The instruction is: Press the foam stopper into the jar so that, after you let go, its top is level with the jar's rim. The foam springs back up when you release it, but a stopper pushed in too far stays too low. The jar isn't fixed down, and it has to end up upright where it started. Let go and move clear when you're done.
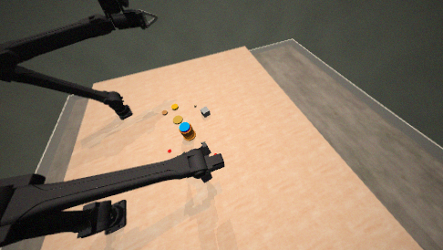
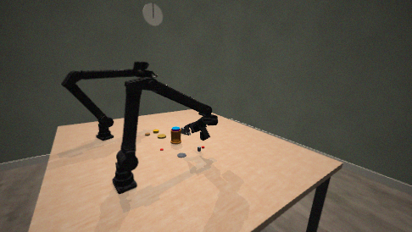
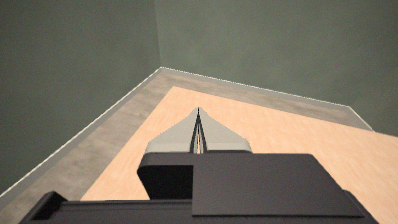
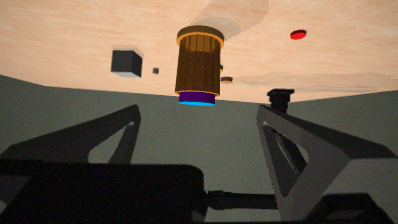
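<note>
The amber ribbed jar stands upright, its blue-topped foam stopper protruding — the right gripper's fingers apart, the left's together, empty.

Gray cube, yellow discs, red discs, wall clock
</note>
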You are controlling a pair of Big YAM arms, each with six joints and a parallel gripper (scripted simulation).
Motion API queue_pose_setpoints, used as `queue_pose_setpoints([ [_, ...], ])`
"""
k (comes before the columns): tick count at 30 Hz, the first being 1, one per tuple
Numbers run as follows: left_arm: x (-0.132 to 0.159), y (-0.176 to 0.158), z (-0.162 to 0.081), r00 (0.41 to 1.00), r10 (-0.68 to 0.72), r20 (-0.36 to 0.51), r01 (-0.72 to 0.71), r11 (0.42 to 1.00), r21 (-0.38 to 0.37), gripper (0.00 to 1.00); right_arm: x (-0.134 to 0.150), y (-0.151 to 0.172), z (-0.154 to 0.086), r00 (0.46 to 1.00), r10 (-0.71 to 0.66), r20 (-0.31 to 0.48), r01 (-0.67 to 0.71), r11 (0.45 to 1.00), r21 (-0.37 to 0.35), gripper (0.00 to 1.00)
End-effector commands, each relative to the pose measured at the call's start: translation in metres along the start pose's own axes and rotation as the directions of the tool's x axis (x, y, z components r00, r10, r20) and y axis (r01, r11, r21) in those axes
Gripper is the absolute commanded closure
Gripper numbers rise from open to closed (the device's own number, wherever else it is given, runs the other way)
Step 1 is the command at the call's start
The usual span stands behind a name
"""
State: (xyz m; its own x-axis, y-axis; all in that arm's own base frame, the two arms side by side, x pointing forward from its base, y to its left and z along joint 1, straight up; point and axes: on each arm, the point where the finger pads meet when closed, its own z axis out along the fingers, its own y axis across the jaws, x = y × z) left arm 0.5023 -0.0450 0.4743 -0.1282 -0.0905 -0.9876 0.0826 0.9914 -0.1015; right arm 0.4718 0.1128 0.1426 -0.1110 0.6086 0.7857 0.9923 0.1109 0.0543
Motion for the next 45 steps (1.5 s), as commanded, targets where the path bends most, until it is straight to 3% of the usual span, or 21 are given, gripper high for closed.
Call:
queue_pose_setpoints([
  [1, -0.011, 0.018, 0.008, 0.997, 0.062, 0.055, -0.060, 0.997, -0.038, 1.00, 0.016, 0.020, 0.011, 0.999, -0.020, -0.035, 0.020, 1.000, 0.017, 0.02],
  [4, -0.033, 0.027, 0.009, 0.990, 0.086, 0.109, -0.080, 0.995, -0.061, 1.00, 0.022, 0.022, 0.027, 0.997, -0.004, -0.079, 0.007, 0.999, 0.043, 0.02],
  [9, -0.033, 0.038, 0.013, 0.985, 0.112, 0.131, -0.101, 0.991, -0.085, 1.00, 0.028, 0.024, 0.045, 0.991, -0.001, -0.132, 0.010, 0.998, 0.068, 0.02],
  [13, -0.038, 0.041, 0.007, 0.982, 0.120, 0.148, -0.107, 0.990, -0.094, 1.00, 0.029, 0.025, 0.048, 0.989, 0.008, -0.146, 0.002, 0.997, 0.071, 0.02],
  [15, -0.060, 0.042, 0.004, 0.975, 0.123, 0.186, -0.105, 0.989, -0.103, 1.00, 0.040, 0.028, 0.036, 0.988, -0.011, -0.153, 0.018, 0.999, 0.044, 0.02],
  [17, -0.054, 0.044, 0.010, 0.977, 0.124, 0.176, -0.107, 0.989, -0.103, 1.00, 0.034, 0.026, 0.054, 0.987, 0.005, -0.164, 0.008, 0.997, 0.079, 0.02],
  [22, -0.052, 0.047, 0.011, 0.981, 0.098, 0.169, -0.081, 0.991, -0.105, 1.00, 0.021, 0.012, 0.070, 0.986, 0.020, -0.165, -0.004, 0.995, 0.098, 0.02],
  [30, -0.054, 0.042, 0.009, 0.980, 0.098, 0.175, -0.082, 0.992, -0.097, 1.00, 0.024, 0.012, 0.077, 0.985, 0.026, -0.169, -0.009, 0.995, 0.098, 0.02],
  [35, -0.054, 0.042, 0.009, 0.980, 0.098, 0.175, -0.082, 0.992, -0.097, 1.00, 0.041, 0.013, 0.073, 0.986, -0.012, -0.168, 0.024, 0.997, 0.071, 0.02],
  [45, -0.054, 0.042, 0.009, 0.980, 0.098, 0.175, -0.082, 0.992, -0.097, 1.00, 0.044, 0.012, 0.089, 0.986, -0.013, -0.169, 0.025, 0.997, 0.069, 0.02],
])
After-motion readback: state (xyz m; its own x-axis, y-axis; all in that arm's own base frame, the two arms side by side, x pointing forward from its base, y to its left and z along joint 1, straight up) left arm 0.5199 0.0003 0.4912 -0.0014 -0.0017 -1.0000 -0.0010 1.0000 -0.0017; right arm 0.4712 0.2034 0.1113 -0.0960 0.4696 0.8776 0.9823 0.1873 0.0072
